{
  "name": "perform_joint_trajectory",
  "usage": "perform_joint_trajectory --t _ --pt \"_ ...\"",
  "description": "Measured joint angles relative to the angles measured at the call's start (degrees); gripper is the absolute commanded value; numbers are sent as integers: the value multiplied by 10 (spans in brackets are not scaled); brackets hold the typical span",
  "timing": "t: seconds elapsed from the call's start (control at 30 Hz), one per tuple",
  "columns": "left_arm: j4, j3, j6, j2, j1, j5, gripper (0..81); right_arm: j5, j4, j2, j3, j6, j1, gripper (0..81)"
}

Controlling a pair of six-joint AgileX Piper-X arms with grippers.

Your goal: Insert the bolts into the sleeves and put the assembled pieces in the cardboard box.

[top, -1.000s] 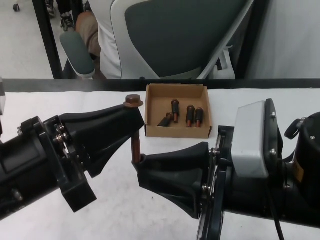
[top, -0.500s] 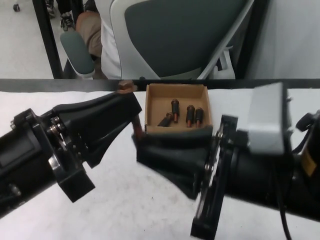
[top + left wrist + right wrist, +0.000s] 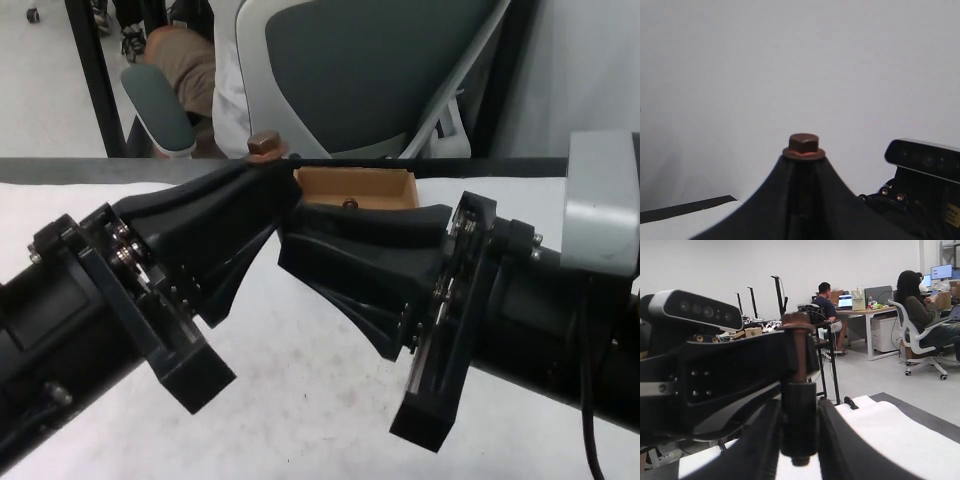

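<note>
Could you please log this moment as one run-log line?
left jaws: shut on bolt | right jaws: shut on sleeve | bolt: shaft in sleeve top | cardboard box: partly hidden

Copper-brown bolt (image 3: 803,146), flanged hex head, upright and head-up, clamped in left gripper (image 3: 803,165), head poking above fingertips. Shank runs down into top of black sleeve (image 3: 798,430), also upright, pinched in right gripper (image 3: 799,410). Pair held off white bench (image 3: 300,400), near cardboard box (image 3: 355,185). Box brown, open-topped, at bench's far edge, largely hidden. One dark assembled piece (image 3: 349,203) just visible inside.
</note>
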Motion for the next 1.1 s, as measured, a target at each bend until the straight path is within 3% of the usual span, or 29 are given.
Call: perform_joint_trajectory --t 0.13,0.23,0.3,0.9,1.03,1.1 --pt "16 -3 35 0 0 13 243 2 0 0 0 1 0 3" --pt "30 -4 47 -3 -2 32 477 4 0 0 1 9 0 3" --pt "42 -5 48 -5 -2 35 536 8 2 4 1 13 0 3" --pt "218 5 89 5 -9 18 509 43 -62 3 -19 20 -2 3" --pt "274 5 90 5 -9 18 467 73 1 3 -45 23 -8 3" --pt "307 5 90 5 -9 18 421 79 95 3 -70 24 -16 3"
